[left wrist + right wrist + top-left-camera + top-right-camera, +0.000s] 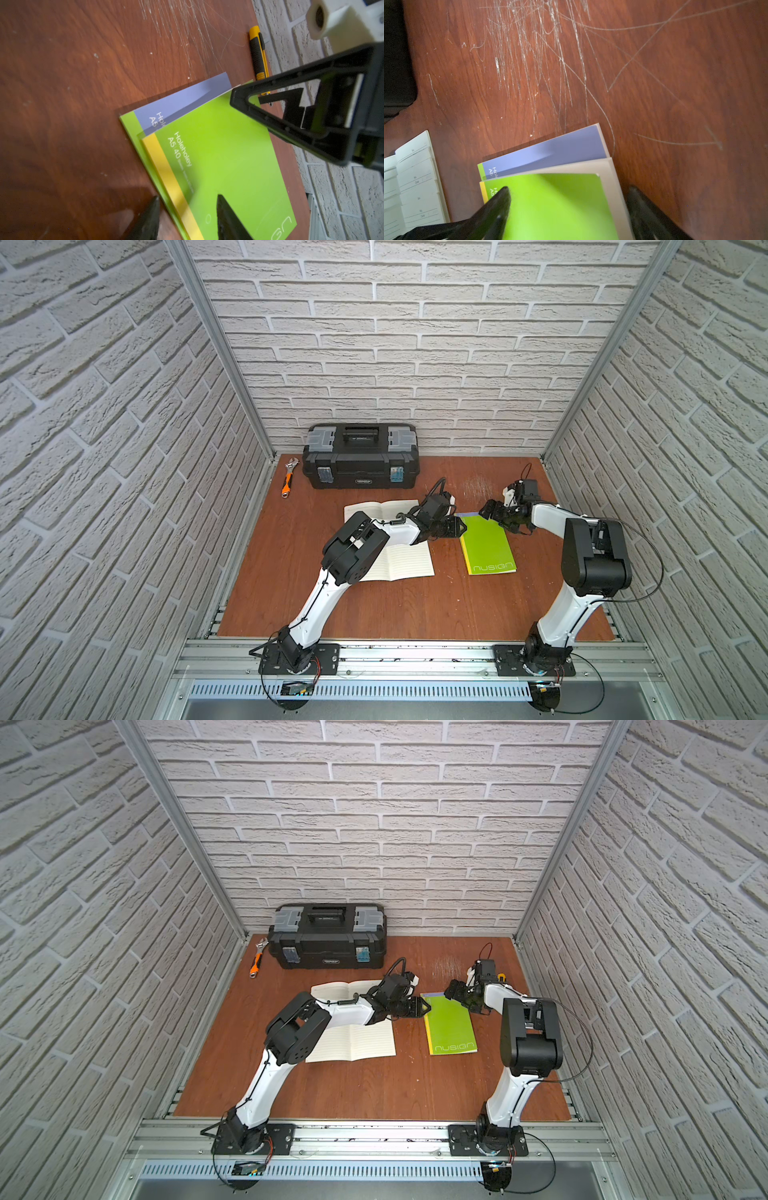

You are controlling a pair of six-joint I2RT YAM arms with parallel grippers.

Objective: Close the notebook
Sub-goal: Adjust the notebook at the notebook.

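Observation:
A green notebook [488, 545] [451, 1025] lies right of centre on top of a purple-banded one [182, 99] [550, 149]. Its green cover [556, 203] stands a little off a pale inner page [612, 187] at the far corner. My left gripper [461, 526] [188, 207] is open and straddles the yellow spine edge, with one finger over the cover and one over the table. My right gripper [486, 510] [569, 190] is open at the far corner, one finger above the cover and one past the page edge. A second notebook [405, 562] [365, 1042] lies open with lined pages under my left arm.
A black toolbox [360, 456] stands against the back wall, with an orange-handled wrench [289, 479] to its left. A yellow utility knife [257, 54] lies by the right wall behind the green notebook. The wooden table [374, 614] is scratched at the back.

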